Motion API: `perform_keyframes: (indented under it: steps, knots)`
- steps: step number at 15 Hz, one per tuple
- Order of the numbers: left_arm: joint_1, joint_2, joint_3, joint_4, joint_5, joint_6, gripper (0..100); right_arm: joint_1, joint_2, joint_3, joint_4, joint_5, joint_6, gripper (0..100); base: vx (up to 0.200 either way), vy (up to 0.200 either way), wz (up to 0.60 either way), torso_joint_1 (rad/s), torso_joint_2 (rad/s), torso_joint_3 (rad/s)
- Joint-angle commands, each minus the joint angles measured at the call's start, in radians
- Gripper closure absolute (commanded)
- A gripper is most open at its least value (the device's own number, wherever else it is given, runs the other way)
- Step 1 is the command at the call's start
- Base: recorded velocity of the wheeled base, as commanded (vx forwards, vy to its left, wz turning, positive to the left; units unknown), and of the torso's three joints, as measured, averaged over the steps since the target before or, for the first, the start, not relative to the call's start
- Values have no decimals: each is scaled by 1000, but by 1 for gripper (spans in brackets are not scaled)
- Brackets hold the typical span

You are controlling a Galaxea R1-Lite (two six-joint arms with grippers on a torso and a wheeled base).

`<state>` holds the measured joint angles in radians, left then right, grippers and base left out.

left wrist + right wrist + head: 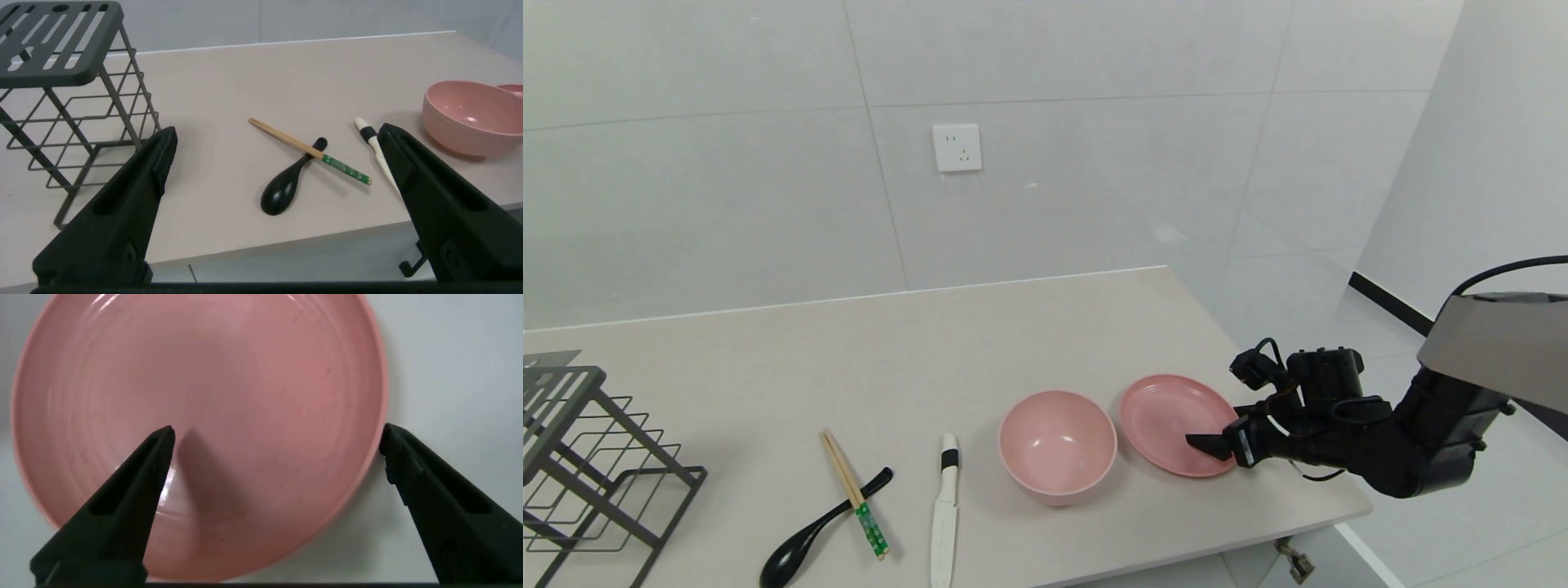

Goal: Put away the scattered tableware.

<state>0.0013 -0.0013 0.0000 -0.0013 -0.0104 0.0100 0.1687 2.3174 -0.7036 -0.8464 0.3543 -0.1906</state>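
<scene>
Lower right of head view: right gripper (1217,429) wide open, empty, 1 finger over the pink plate (1168,408), the other outside its rim. Bowl (1058,441) just left of plate. Knife (945,510), chopsticks (854,494) crossing spoon (817,531) lower centre on counter (931,343). Rack (580,457) far left. Left gripper (278,135) wide open, empty.
</scene>
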Motion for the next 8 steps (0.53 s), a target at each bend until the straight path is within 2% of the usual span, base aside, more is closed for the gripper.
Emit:
perform_keyframes:
  steps: [1,2,3,6,8]
  knots:
    - [0,1,0,0,0,1,0,2,13,-4,1,0,0,0,0,0,0,0,0,0]
    - [0,1,0,0,0,1,0,2,17,-4,1,0,0,0,0,0,0,0,0,0]
    - [0,1,0,0,0,1,0,2,19,-4,1,-1,0,100,0,0,0,0,0,0]
    - [0,1,0,0,0,1,0,0,20,-4,-3,-78,16,100,0,0,0,0,0,0]
    - [0,1,0,0,0,1,0,-2,20,-4,-5,-84,20,100,0,0,0,0,0,0]
